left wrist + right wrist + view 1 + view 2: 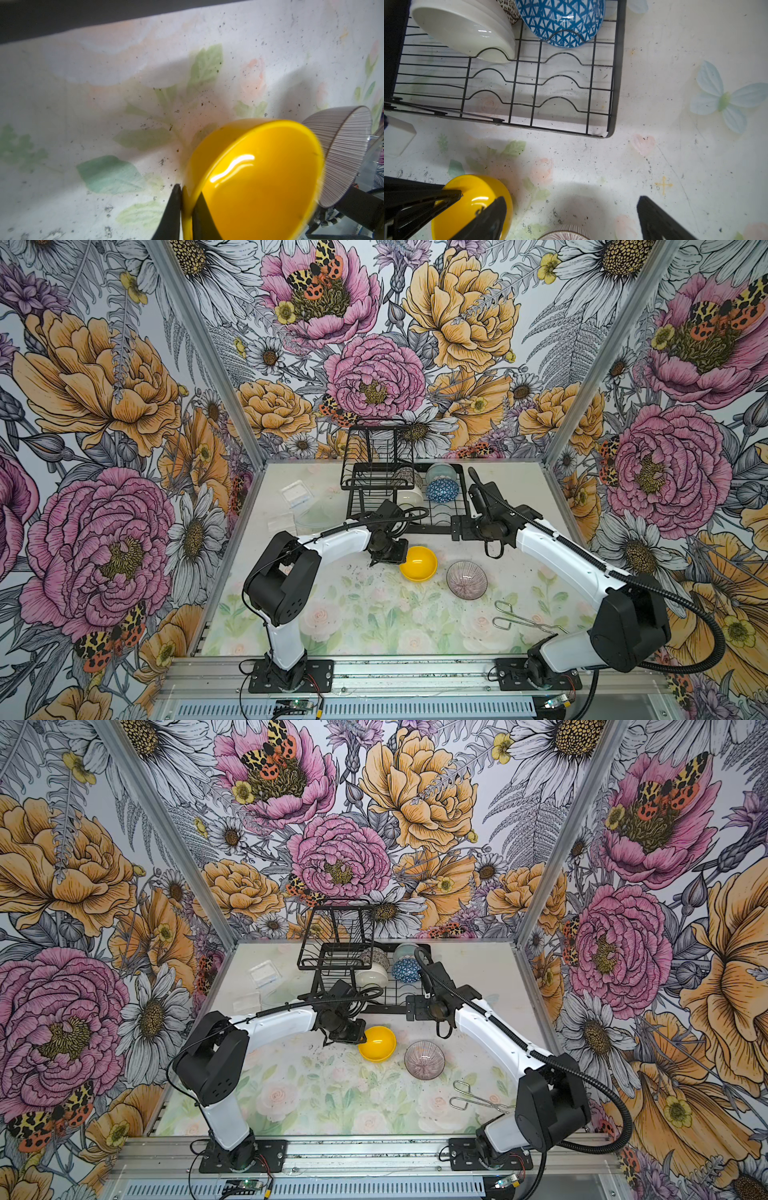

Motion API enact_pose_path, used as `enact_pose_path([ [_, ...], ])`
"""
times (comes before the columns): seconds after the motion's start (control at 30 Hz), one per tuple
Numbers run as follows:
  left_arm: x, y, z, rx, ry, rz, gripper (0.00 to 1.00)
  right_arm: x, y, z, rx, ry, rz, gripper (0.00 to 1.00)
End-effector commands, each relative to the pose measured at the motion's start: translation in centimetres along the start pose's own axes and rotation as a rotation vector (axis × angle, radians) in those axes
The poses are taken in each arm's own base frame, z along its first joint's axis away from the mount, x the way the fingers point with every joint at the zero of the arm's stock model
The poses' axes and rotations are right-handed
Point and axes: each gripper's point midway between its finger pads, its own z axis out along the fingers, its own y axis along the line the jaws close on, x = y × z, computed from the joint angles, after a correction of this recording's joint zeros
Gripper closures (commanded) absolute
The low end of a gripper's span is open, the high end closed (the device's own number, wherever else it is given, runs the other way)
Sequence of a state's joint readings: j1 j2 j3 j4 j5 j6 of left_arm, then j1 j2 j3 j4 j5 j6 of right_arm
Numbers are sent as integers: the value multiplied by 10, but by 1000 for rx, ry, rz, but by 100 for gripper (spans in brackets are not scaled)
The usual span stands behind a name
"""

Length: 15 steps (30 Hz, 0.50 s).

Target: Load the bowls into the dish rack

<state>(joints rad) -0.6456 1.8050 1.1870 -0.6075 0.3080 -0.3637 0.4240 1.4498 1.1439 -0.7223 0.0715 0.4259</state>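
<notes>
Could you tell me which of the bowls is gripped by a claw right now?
The plain yellow bowl: the left claw pinches its rim. The mauve striped bowl sits free beside it, and the rest stand in the dish rack.

In both top views the mosaic bowl (411, 479) shows only as a sliver behind the upper tier of the dish rack (430, 532) and the cream bowl (409, 498). The teal bowl (440, 470) is half covered by the blue bowl (442, 492), its pattern unreadable. In the left wrist view the left gripper (187, 193) runs off the lower edge (so does the yellow bowl (259, 176), its far rim smeared). The right wrist view cuts the mauve bowl (566, 234) to a strip. Clear items (296, 492) near the left edge of the table (374, 614) are too faint to identify.
</notes>
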Motion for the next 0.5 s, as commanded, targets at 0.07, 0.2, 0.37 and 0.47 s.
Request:
enact_pose_path([
  [0.07,-11,-14,-4,42,-29,27,97,-7,4,-2,-23,-7,-5,1],
  [0.2,-13,-14,-10,37,-43,30,100,-7,7,-4,-38,-8,-8,1],
  [0.37,-22,-17,-27,34,-90,41,100,-8,12,-8,-70,-14,-17,0],
  [0.47,-28,-19,-35,31,-118,56,100,-7,12,-10,-72,-17,-15,1],
])
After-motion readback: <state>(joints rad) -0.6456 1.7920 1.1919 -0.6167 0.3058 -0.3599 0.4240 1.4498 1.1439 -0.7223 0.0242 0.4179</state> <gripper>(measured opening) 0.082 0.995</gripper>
